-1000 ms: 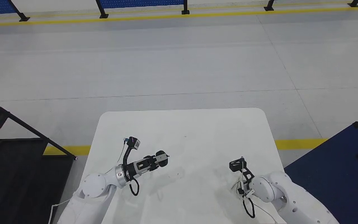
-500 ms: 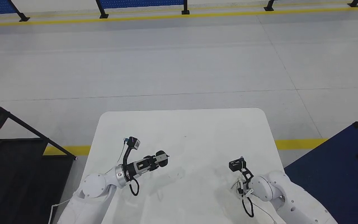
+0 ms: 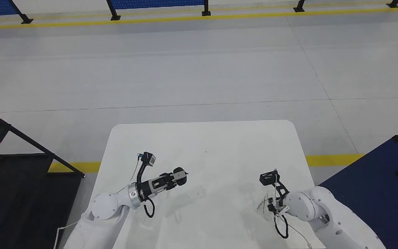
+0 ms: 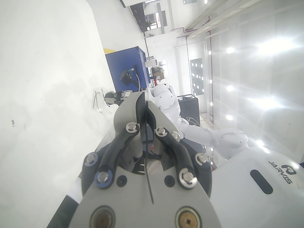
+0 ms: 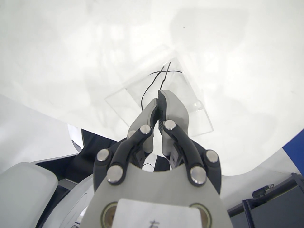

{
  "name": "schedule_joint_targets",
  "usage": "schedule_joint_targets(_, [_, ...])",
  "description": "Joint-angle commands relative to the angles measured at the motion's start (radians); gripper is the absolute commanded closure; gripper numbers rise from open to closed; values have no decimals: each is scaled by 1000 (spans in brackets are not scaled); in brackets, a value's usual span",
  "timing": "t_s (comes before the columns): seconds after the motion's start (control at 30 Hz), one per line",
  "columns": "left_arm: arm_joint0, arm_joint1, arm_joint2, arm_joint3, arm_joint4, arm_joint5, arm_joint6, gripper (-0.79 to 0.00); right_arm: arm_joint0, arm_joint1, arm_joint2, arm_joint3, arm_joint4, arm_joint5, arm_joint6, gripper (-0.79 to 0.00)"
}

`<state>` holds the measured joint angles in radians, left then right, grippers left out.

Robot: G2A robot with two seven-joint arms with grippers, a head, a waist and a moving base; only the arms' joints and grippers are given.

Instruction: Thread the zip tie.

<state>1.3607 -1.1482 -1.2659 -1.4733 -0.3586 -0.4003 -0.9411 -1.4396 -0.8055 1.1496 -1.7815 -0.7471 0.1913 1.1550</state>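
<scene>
My left gripper (image 4: 144, 96) is shut on a thin black zip tie (image 4: 145, 153) that runs lengthwise between its fingers. In the top view it (image 3: 180, 173) hovers over the left half of the white table (image 3: 217, 140). My right gripper (image 5: 158, 94) is shut just above a clear plastic tray (image 5: 194, 119) that holds loose black zip ties (image 5: 166, 73). One tie's end reaches into its fingertips. In the top view the right gripper (image 3: 272, 200) is over the table's right front part. The left wrist view shows it (image 4: 111, 96) beside the tray (image 4: 101, 91).
A blue cabinet (image 3: 367, 187) stands close to the table's right side, and a dark frame (image 3: 25, 199) stands at its left. The table's far half is bare white surface.
The right arm has shifted a little to the right and away from the front edge. The left arm has kept still with its tie.
</scene>
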Motion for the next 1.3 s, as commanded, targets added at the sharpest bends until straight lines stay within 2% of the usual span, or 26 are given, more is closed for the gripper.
schedule_joint_targets(0.0, [0, 0, 0, 0, 0, 0, 0, 0, -11, 3, 22, -12, 12, -4, 1, 0])
schedule_joint_targets(0.23, [0, 0, 0, 0, 0, 0, 0, 0, -60, 14, 149, -54, 174, -50, 5, 0])
schedule_joint_targets(0.47, [0, 0, 0, 0, 0, 0, 0, 0, -98, 23, 285, -46, 437, -130, 70, 0])
schedule_joint_targets(0.7, [0, 0, 0, 0, 0, 0, 0, 0, -61, 23, 294, 4, 622, -137, 198, 0])
schedule_joint_targets(1.27, [0, 0, 0, 0, 0, 0, 0, 0, -62, 21, 284, 16, 651, -137, 182, 0])
